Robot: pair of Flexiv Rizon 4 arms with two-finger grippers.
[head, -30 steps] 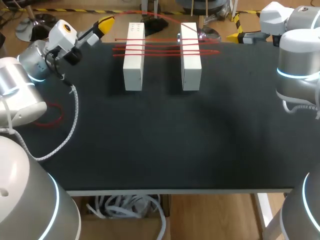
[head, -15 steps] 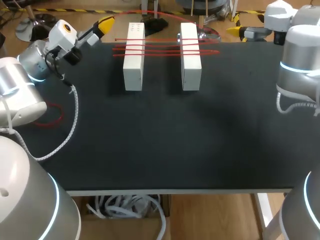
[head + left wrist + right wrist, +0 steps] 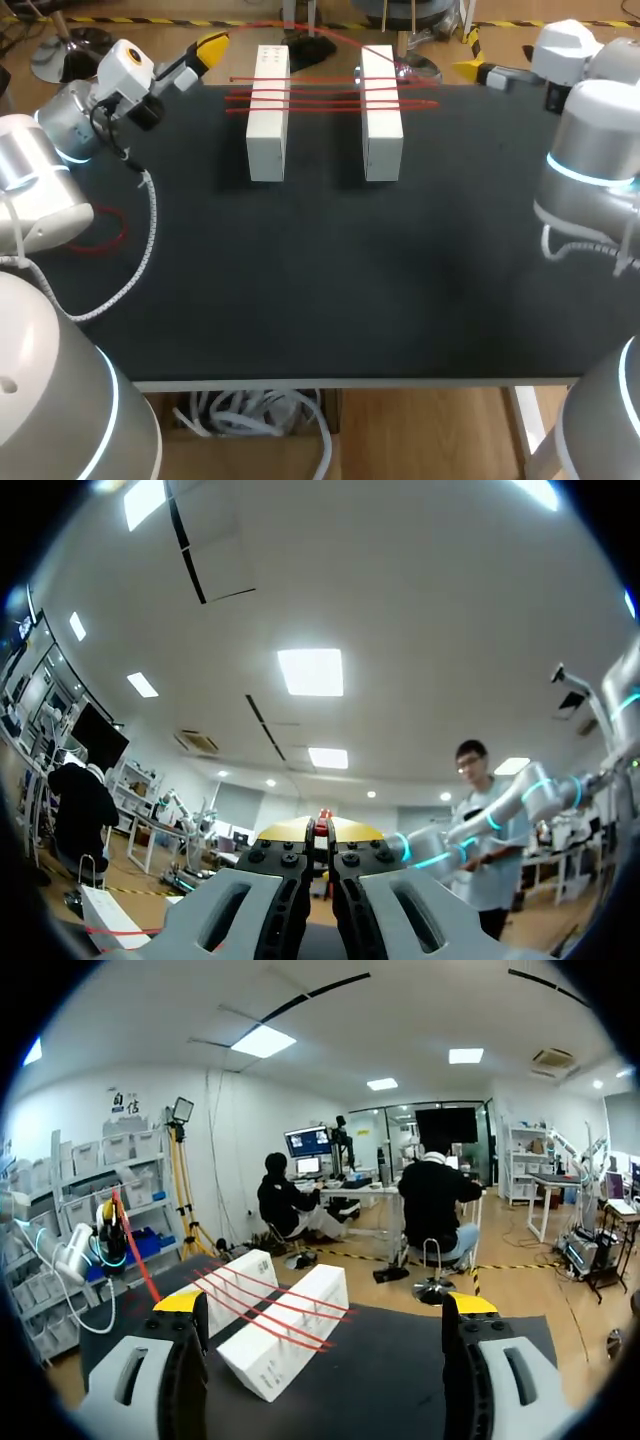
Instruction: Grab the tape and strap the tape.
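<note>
Two white blocks [image 3: 268,112] [image 3: 381,112] stand side by side at the table's far edge. Several strands of red tape [image 3: 330,97] run across them. One strand arcs from the blocks back to my left gripper [image 3: 207,50], which hangs beyond the far-left corner. In the left wrist view that gripper [image 3: 322,832] is shut on the red tape end [image 3: 322,825]. My right gripper [image 3: 478,71] hovers at the far right edge. It stands open [image 3: 326,1306] and empty, facing the blocks [image 3: 287,1337] and the tape [image 3: 262,1307], with clear space between.
A red loop [image 3: 108,230] lies by the table's left edge under my left arm. A braided white cable [image 3: 150,232] hangs from that arm over the left side. The black tabletop [image 3: 330,290] stretches in front of the blocks.
My right arm has shifted, its elbow coming lower and a little inward while its gripper stays near the far right edge. The left arm and the tape have not moved.
</note>
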